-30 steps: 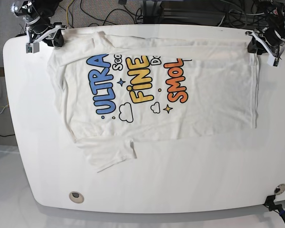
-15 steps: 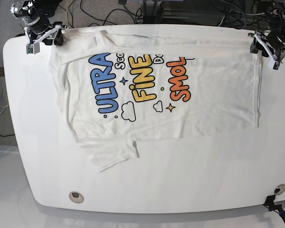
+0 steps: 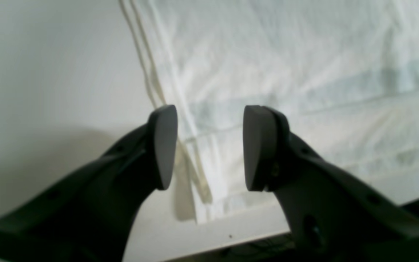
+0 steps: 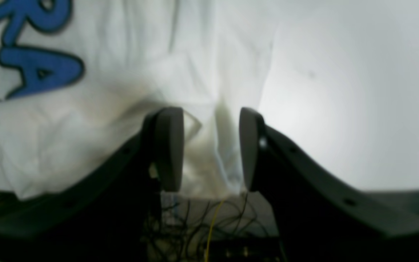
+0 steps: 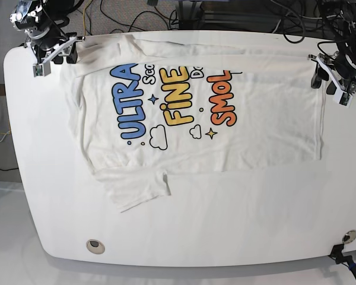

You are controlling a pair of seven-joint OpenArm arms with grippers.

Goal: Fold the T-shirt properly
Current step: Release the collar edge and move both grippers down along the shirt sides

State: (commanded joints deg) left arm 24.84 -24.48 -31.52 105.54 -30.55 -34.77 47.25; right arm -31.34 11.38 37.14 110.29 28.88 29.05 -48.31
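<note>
The white T-shirt lies print-up across the table, with blue "ULTRA", yellow "FINE" and orange "SMOL" showing. One sleeve points toward the near edge. My left gripper is open over the shirt's hem corner at the view's right. In the left wrist view its jaws stand apart above the hem. My right gripper is open at the shirt's far left corner. In the right wrist view bunched cloth lies between the spread jaws, at the table's far edge.
The white table has a round hole near its front left. Cables hang behind the far edge, which shows just under both grippers. A black clamp sits at the front right corner.
The shirt's left part has slid toward the far edge with my right gripper. My left gripper has moved back from the far edge toward the near side, over the hem.
</note>
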